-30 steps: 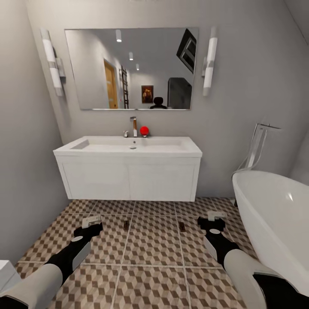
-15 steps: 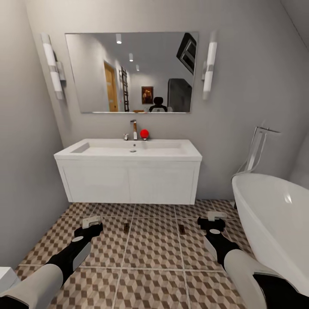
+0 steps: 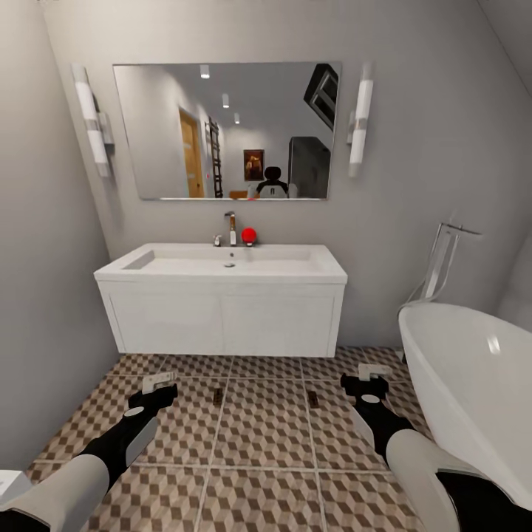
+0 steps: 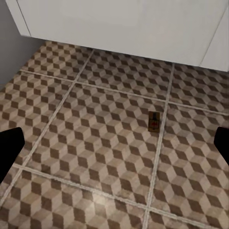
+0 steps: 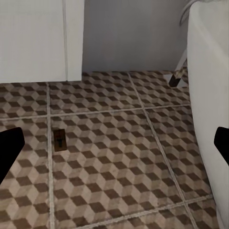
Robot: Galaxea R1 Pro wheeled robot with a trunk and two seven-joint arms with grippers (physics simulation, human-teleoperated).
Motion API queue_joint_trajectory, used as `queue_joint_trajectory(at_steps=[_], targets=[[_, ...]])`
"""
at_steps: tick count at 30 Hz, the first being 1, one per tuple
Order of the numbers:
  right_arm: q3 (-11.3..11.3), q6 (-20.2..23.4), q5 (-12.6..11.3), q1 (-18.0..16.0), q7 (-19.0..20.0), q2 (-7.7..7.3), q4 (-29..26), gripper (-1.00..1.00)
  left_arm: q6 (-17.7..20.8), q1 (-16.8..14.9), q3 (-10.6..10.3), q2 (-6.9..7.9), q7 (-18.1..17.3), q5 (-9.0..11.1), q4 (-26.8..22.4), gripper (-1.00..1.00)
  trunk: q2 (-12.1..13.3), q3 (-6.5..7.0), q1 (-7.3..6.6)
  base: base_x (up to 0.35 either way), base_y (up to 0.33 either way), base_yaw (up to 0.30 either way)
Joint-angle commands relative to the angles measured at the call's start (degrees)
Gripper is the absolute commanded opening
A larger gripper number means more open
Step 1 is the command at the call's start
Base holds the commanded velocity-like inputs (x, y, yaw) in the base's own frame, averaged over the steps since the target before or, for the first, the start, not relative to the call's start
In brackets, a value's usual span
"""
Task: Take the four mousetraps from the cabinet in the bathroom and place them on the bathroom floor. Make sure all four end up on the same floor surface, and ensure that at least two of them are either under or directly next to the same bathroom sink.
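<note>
Two mousetraps lie flat on the bathroom floor [image 3: 266,428] in front of the white sink [image 3: 229,260]. One mousetrap [image 3: 218,397] sits right of my left gripper [image 3: 159,386]. The other mousetrap [image 3: 313,399] sits left of my right gripper [image 3: 367,378]. The left wrist view has a mousetrap [image 4: 153,121] on the tiles beyond the left gripper [image 4: 114,148], whose jaws stand wide apart and empty. In the right wrist view a mousetrap [image 5: 59,139] lies beyond the right gripper [image 5: 114,148], also open and empty. The cabinet is out of view.
The white vanity unit [image 3: 222,321] hangs on the wall under the sink, with floor showing beneath it. A white bathtub [image 3: 473,384] with a chrome tap fills the right side, close to my right arm. A grey wall closes the left. A red ball [image 3: 249,235] sits by the sink tap.
The whole head view has shifted, so the sink and vanity sit a little lower in the picture. Both arms and the two mousetraps keep their places.
</note>
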Motion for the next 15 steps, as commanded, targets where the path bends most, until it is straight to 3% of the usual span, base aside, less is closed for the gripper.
queue_joint_trajectory(at_steps=[1,15], targets=[[-0.5,-0.2,0.6,0.0,-0.1,0.08,0.1,1.00,-0.2,0.0,-0.5,0.07,0.4,0.5,0.0,1.00,0.4,0.12,-0.23,0.000,0.000,0.000],[-0.5,-0.2,0.5,0.0,0.0,0.11,1.4,1.00,-0.2,0.0,-0.4,0.04,0.4,0.8,0.5,1.00,6.0,2.64,-3.31,0.000,0.000,0.000]])
